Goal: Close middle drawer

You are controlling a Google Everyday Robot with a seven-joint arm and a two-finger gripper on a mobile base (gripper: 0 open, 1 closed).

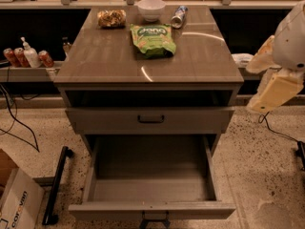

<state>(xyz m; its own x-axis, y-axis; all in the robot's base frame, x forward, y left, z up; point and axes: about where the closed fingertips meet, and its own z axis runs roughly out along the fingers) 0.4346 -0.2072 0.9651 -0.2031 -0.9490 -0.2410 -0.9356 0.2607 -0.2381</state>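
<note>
The grey-brown cabinet (147, 66) stands in the middle of the camera view. Its middle drawer (151, 194) is pulled far out toward me, an empty deep box with its front at the bottom edge and a dark pull handle (154, 218). The top drawer (150, 120) above it sits only slightly out, with its own dark handle. My gripper (274, 92) hangs on the white and cream arm at the right edge, level with the cabinet top, to the right of it and well away from the open drawer.
On the cabinet top lie a green chip bag (152, 39), a brown snack bag (111, 18), a white bowl (151, 8) and a can on its side (178, 16). A shelf with cans and a bottle (26, 57) is on the left. A cardboard box (16, 204) and a black bar (57, 185) are on the floor at the left.
</note>
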